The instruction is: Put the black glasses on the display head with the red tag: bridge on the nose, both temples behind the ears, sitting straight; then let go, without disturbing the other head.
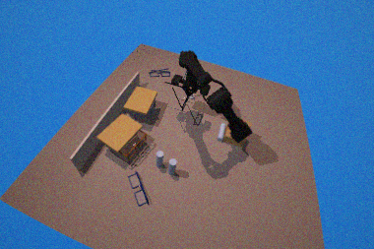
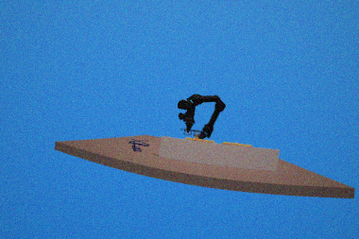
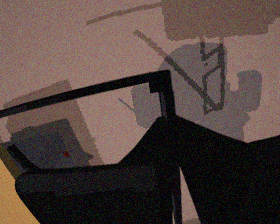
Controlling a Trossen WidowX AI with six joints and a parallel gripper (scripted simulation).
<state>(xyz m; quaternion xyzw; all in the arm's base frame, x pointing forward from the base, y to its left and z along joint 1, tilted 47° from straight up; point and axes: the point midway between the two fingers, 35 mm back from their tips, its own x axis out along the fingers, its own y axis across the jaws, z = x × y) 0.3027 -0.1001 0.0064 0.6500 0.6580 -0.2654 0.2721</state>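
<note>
Top: gripping the black glasses (image 1: 177, 97) (image 2: 184, 129) (image 3: 85, 93) in the gripper (image 1: 188, 91) (image 2: 190, 130) (image 3: 166, 122), jaws closed on the frame. Holding up over the tabletop (image 1: 236, 196) (image 2: 109, 157) (image 3: 110, 22), short of both orange-topped blocks (image 1: 141, 99) (image 1: 120, 131) (image 2: 199, 140) (image 2: 237, 145). Open to move between gripper and blocks; tighter behind the blocks, near the long low panel (image 1: 105, 114) (image 2: 219, 155). Well inside the tabletop's front edge, nearer the back one. Counting two blocks, one panel, two blue glasses on the tabletop: one pair (image 1: 159, 73) by the back edge, one pair (image 1: 139, 189) toward the front. Counting three pale cylinders: two (image 1: 159, 159) (image 1: 172, 167) near the larger block, one (image 1: 221, 132) by the arm's base. Can't tell which block is red-tagged, or whether hollow.

Exterior: showing one arm, arched above the panel line, glasses just above the block tops in this view. Showing blue glasses (image 2: 138, 145) left of the panel, too small to count pairs.

Wrist: clamped at a corner of the black frame, long bar running out left. Small red spot (image 3: 66, 154) low left, beside an orange surface (image 3: 11, 192); too dim to say more.
</note>
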